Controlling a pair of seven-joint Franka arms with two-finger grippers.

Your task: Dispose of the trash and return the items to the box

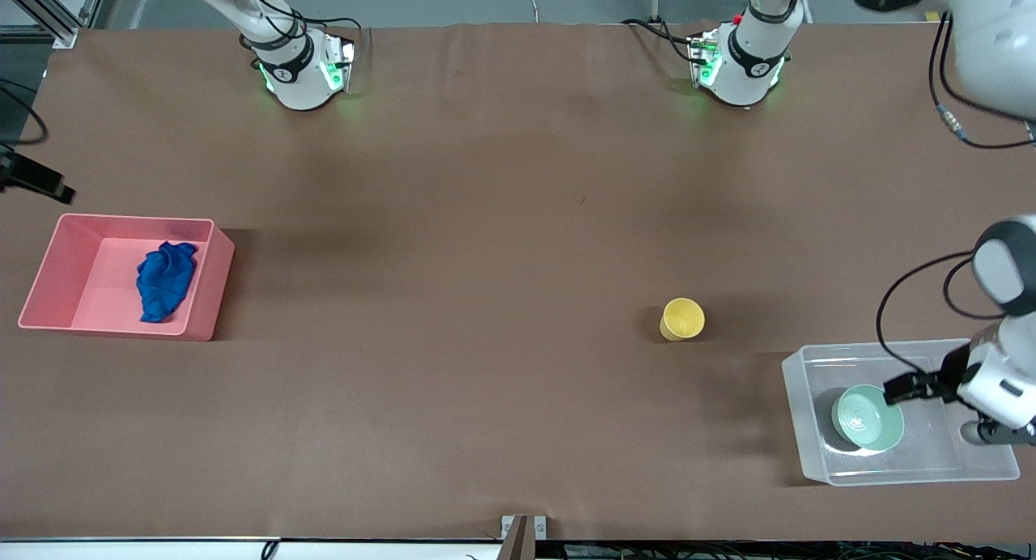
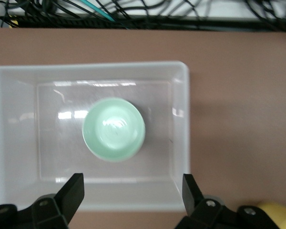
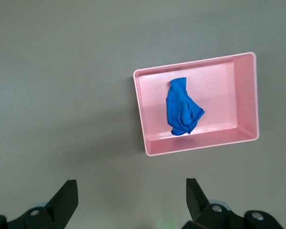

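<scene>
Trash step apparently done, items step half done. Blue cloth lying crumpled in the pink bin at nine o'clock on the table. Mint-green bowl sitting upright in the clear box at four o'clock, touching no wall. Yellow cup not yet put away, standing upright on bare table at the box's ten o'clock, near it but apart.

Left gripper hovering over the box, fingers spread wide, holding nothing. Right gripper up over the table near the bin, likewise wide open and empty (still drawing back, by the look of it).

Next, probably: swinging the left gripper over to the cup, lowering around its rim, closing gently, then lifting and setting it down in the box beside the bowl, without knocking it.
</scene>
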